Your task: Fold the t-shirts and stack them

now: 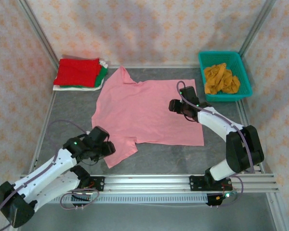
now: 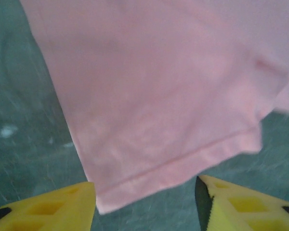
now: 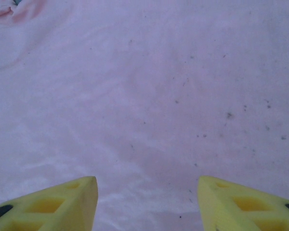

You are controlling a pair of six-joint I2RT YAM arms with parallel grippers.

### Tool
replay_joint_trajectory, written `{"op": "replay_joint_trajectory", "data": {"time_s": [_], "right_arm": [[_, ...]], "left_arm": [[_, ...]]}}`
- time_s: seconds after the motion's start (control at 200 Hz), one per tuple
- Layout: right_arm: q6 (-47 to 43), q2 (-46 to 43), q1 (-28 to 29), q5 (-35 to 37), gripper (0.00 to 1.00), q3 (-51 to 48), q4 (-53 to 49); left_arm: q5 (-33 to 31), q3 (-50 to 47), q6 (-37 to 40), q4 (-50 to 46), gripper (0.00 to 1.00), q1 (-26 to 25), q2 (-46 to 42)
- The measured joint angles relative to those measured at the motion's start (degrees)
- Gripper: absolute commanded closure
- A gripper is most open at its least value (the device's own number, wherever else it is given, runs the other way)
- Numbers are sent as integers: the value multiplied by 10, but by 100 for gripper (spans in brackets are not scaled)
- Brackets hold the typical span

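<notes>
A pink t-shirt of soft, matte cloth was spread flat at the centre of the grey, faintly mottled table. Its neck was turned toward 9 o'clock and its straight hem toward 3 o'clock. At 10 o'clock a folded stack was set against the back edge, with a red t-shirt on top, a green t-shirt under it and a white t-shirt at the bottom. At 2 o'clock a mustard t-shirt was crumpled in a teal plastic basket with latticed walls.

From above, the arms were seen at the shirt's 7 o'clock sleeve and near its 3 o'clock side, but the jaws were hidden under the black wrists. In the left wrist view the left gripper was shown with its jaws apart. Its yellow, pocketed fingers were set either side of the sleeve, whose stitched band lay flat and unpinched on the table. In the right wrist view the right gripper was likewise spread, holding nothing, over bare pink cloth. There, faint wrinkles and small dark specks could be made out that the top view did not resolve.
</notes>
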Motion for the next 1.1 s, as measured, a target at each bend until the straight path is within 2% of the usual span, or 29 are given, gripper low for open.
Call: {"op": "replay_joint_trajectory", "data": {"time_s": [0.14, 0.4, 0.551, 0.656, 0.706, 0.786, 0.941, 1.001, 1.061, 1.096], "right_arm": [[-4, 0, 0, 8, 43, -2, 7], [-4, 0, 0, 18, 43, -18, 19], [-4, 0, 0, 21, 43, -25, 19], [-4, 0, 0, 24, 43, -28, 19], [-4, 0, 0, 26, 43, -28, 19], [-4, 0, 0, 27, 43, -28, 19], [-3, -9, 0, 28, 42, -32, 18], [-3, -27, 0, 30, 42, -38, 10], [-2, -49, 0, 34, 40, -45, 2], [0, -65, 0, 36, 40, -50, -5]], "left_arm": [[17, -38, -47, 4, 48, -54, 27], [34, -45, -61, 56, 48, -64, 102], [35, -45, -61, 60, 49, -65, 117], [33, -45, -59, 60, 61, -65, 121], [32, -45, -54, 60, 63, -65, 126], [27, -45, -54, 60, 80, -65, 139], [10, -42, -40, 60, 89, -65, 147], [3, -41, -39, 60, 92, -65, 146], [-7, -41, -39, 60, 100, -65, 143], [-12, -41, -38, 59, 100, -64, 139]]}}
